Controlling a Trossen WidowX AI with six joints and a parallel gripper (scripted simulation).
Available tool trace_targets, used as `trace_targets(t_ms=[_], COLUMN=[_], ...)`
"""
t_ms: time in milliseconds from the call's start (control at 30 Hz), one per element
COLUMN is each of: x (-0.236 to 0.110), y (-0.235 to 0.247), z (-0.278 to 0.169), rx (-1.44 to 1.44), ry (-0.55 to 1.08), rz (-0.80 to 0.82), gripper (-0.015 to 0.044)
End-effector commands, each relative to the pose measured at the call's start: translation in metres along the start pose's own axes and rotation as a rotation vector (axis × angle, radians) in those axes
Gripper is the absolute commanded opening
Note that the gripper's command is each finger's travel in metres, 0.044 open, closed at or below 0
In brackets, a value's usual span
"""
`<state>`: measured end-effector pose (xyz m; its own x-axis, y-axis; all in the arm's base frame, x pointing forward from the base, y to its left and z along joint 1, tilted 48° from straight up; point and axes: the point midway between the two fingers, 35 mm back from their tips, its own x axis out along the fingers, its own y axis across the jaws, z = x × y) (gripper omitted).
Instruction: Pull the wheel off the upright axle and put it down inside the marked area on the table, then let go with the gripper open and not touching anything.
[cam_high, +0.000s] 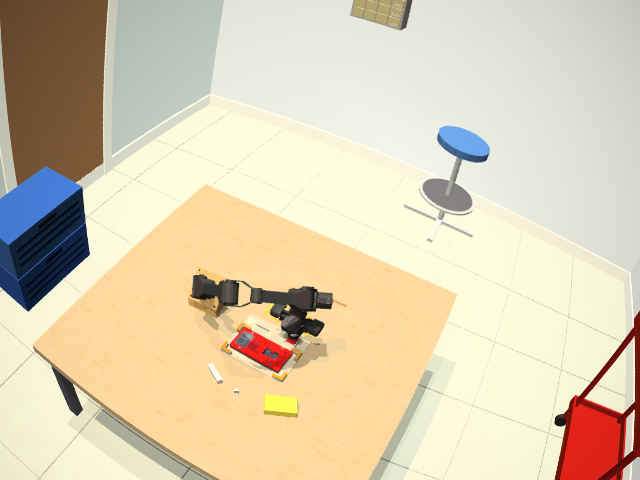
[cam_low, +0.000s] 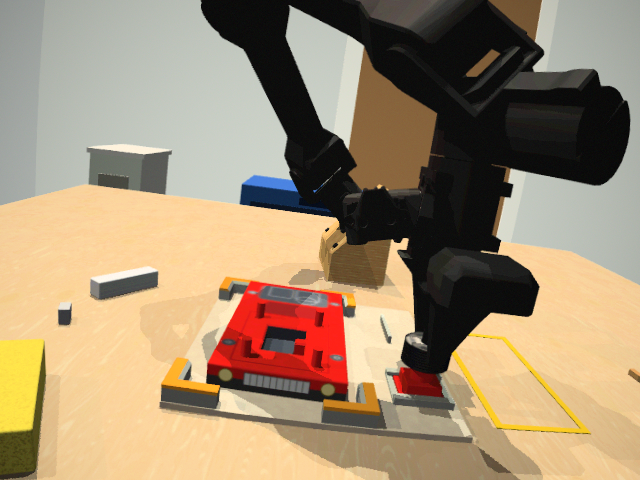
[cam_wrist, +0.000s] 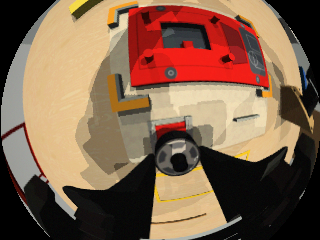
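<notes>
The black wheel (cam_low: 415, 351) (cam_wrist: 176, 155) sits on the upright axle over its red block (cam_low: 418, 383) (cam_wrist: 172, 127) in a grey holder at the board's right front corner. My gripper (cam_low: 427, 356) (cam_wrist: 176, 154) (cam_high: 294, 330) points straight down and is shut on the wheel; the fingers flank its sides. The yellow-outlined marked area (cam_low: 537, 382) (cam_wrist: 167, 196) lies on the table just right of the holder. The axle itself is hidden.
A red car body (cam_low: 281, 335) (cam_high: 258, 348) (cam_wrist: 196, 47) lies on the pale board (cam_low: 289, 413) with orange corner brackets. A wooden wedge block (cam_low: 356, 260) holds the arm base. A yellow sponge (cam_high: 280, 405) (cam_low: 18, 403), a white bar (cam_high: 215, 373) (cam_low: 124, 281) and a small grey cube (cam_low: 64, 312) lie nearby.
</notes>
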<state>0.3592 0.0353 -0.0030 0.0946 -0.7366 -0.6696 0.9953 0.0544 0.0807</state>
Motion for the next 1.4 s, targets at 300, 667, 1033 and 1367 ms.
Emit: trace_targets(t_ms=[300,667,1033,1367], x=[-0.005,-0.008,-0.012,-0.015], y=[0.0,0.0,0.0,0.0], z=[0.0,0.0,0.0,0.0], rx=[0.004,0.004,0.003,0.003], ry=[0.002,0.002,0.002,0.002], rz=[-0.001,0.0,0.001,0.001], gripper=[0.0,0.0,0.0,0.0])
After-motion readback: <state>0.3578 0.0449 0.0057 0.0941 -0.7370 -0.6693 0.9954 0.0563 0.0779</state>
